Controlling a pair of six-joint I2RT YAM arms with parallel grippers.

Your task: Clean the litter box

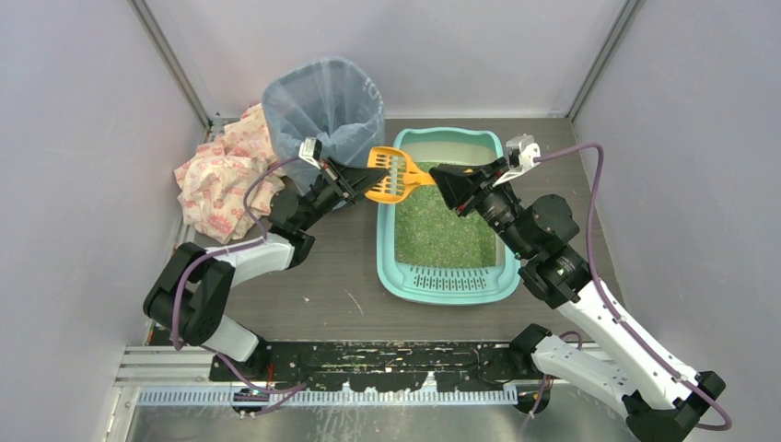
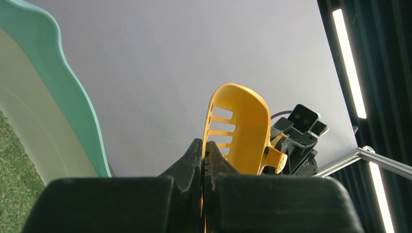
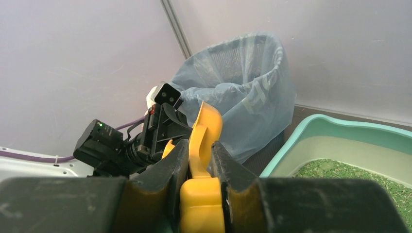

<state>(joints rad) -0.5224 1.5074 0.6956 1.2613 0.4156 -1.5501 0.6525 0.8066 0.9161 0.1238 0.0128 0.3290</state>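
Orange scoop suspended over the far-left rim of the litter box: right gripper clamped on its handle, left gripper pinching its slotted end. The litter box rests centrally on the counter.

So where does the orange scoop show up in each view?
Top external: scoop centre, over the litter box's far-left rim.
Left wrist: scoop centre, rising from the left gripper.
Right wrist: scoop bottom centre, edge-on in the right gripper.
Shared landmark: litter box's teal rim.
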